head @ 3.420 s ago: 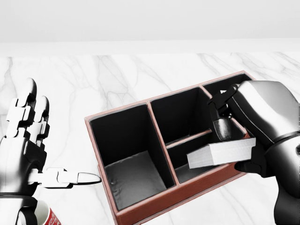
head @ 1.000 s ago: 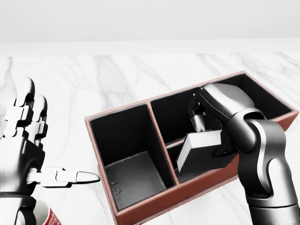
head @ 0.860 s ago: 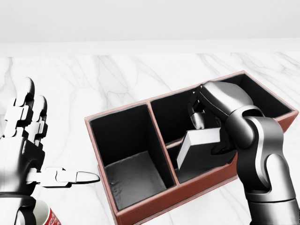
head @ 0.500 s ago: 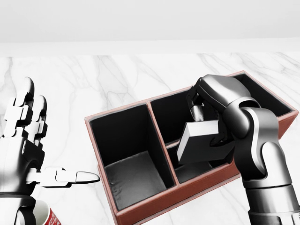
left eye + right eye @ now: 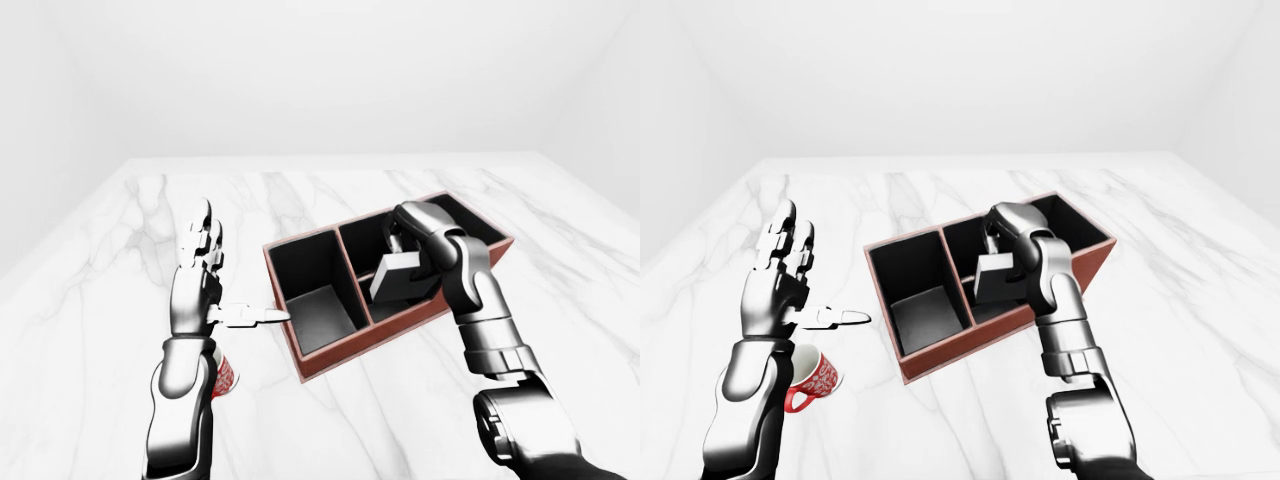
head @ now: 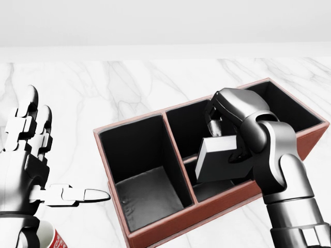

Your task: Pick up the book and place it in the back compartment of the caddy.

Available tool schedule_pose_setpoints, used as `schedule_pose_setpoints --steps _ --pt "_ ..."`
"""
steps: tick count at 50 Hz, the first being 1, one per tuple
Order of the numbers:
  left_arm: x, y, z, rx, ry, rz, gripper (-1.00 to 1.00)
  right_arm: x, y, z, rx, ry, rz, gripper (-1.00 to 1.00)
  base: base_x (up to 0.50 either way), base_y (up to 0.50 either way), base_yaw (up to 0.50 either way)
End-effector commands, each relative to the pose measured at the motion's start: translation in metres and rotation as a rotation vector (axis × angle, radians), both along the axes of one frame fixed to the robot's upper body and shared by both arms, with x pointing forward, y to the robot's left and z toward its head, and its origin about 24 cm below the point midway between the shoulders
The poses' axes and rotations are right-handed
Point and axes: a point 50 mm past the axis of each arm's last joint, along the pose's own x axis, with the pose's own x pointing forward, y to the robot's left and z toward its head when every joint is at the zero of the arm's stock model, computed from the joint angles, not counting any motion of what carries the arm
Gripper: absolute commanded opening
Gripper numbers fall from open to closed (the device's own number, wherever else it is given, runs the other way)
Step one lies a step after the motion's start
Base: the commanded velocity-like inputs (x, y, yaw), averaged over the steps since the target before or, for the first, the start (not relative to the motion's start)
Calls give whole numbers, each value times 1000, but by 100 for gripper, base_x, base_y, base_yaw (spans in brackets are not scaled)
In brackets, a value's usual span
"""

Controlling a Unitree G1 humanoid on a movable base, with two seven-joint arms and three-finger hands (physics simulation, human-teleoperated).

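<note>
The grey-white book [image 6: 220, 160] hangs tilted on edge over the two middle compartments of the red-brown caddy [image 6: 165, 230]. My right hand [image 6: 221, 135] is shut on it from above. The book's lower edge dips inside the rim, above the divider between those compartments; I cannot see whether it touches anything. Left of the caddy my left hand [image 6: 36, 155] is open, fingers up, with its thumb [image 6: 85, 195] pointing at the caddy's left wall. The caddy's large left compartment and its right-end compartment show only black insides.
A red and white mug [image 5: 815, 378] stands on the marble table [image 6: 103, 88] just below my left hand. My right forearm [image 6: 289, 206] crosses the caddy's lower right wall. White walls rise beyond the table's far edge.
The book has gone from lying flat at the caddy's lower right rim to tilted on edge over the middle compartments. In the last second hand and book rose slightly. The left hand has not moved.
</note>
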Motion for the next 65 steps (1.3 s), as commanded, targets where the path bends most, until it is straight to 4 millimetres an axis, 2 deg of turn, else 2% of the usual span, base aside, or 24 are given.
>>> schedule_pose_setpoints --steps 1,37,55,65 --pt "0 0 -1 1 3 2 100 3 -2 -5 -8 -8 -7 -100 0 0 0" --pt "1 -1 -2 3 9 1 100 8 -5 -11 -3 -15 -18 -100 0 0 0" --pt "1 -1 -3 4 12 2 100 16 0 -9 -1 -32 -13 -100 0 0 0" --pt "1 -1 -3 4 12 2 100 19 1 -15 -5 -27 -11 -100 0 0 0"
